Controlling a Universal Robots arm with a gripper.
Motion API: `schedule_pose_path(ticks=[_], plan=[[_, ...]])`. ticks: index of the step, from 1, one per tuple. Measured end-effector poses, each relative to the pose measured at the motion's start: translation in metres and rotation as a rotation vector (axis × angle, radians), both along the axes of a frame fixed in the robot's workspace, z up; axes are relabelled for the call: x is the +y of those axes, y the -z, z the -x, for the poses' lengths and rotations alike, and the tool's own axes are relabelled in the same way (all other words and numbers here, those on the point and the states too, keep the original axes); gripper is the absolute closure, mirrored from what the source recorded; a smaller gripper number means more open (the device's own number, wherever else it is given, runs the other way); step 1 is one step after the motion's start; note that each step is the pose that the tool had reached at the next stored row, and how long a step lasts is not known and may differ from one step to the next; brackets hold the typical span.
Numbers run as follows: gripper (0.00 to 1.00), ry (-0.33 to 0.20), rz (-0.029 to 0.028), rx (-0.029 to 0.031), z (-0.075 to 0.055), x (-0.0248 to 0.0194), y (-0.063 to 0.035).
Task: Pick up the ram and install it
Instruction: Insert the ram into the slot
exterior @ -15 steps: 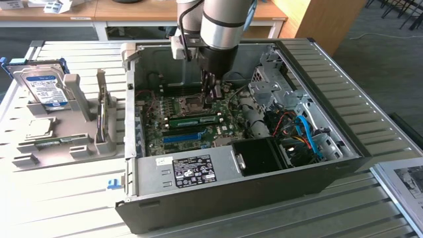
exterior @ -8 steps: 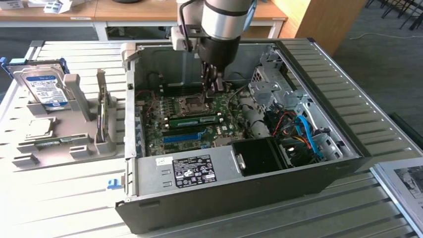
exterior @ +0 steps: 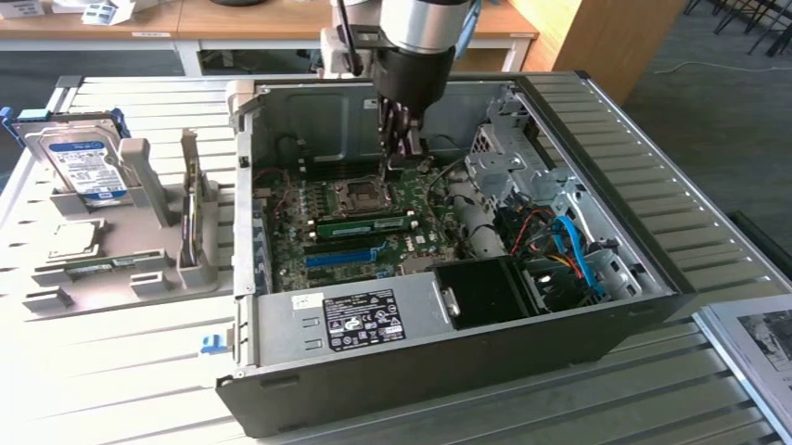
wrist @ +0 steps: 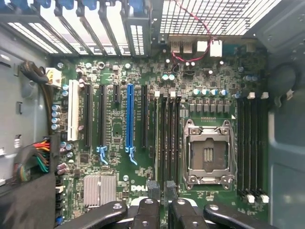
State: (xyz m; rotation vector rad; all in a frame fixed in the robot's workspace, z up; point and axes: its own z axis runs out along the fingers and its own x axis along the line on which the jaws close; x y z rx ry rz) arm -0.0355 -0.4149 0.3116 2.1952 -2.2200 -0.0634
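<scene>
Ram (exterior: 365, 223) is down inside the open computer case (exterior: 644, 278), a narrow green stick with a pale label. It stands on its long edge in a memory slot of the motherboard (exterior: 409, 246), just beside the CPU socket (exterior: 365, 193) on the side nearer the power supply (exterior: 359, 315); whether it is clipped fully home I cannot tell. The gripper (exterior: 399, 165) hangs above the board on the far side of the socket, apart from the stick and touching nothing. In the wrist view its two dark fingertips (wrist: 152, 190) stand partly apart with a narrow gap between them, and nothing is held there. Below them run the rows of black memory slots (wrist: 167, 138) and the long blue expansion slot (wrist: 129, 117). Blue cables (exterior: 576, 250) curl near the drive bay toward the exterior view's right. Outside the case, on the exterior view's left, a grey holder (exterior: 124, 273) rests on the slatted table (exterior: 111, 371). It carries a hard drive (exterior: 81, 167) propped upright and a processor chip (exterior: 74, 243) lying flat.
</scene>
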Motion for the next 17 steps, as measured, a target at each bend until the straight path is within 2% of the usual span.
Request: schedule_pose_path(ticks=[8,17], plan=[[0.81,0.0,-0.0001,0.0002,0.0,0.0,-0.0173],[0.81,0.0,-0.0002,0.0002,0.0,0.0,-0.03]])
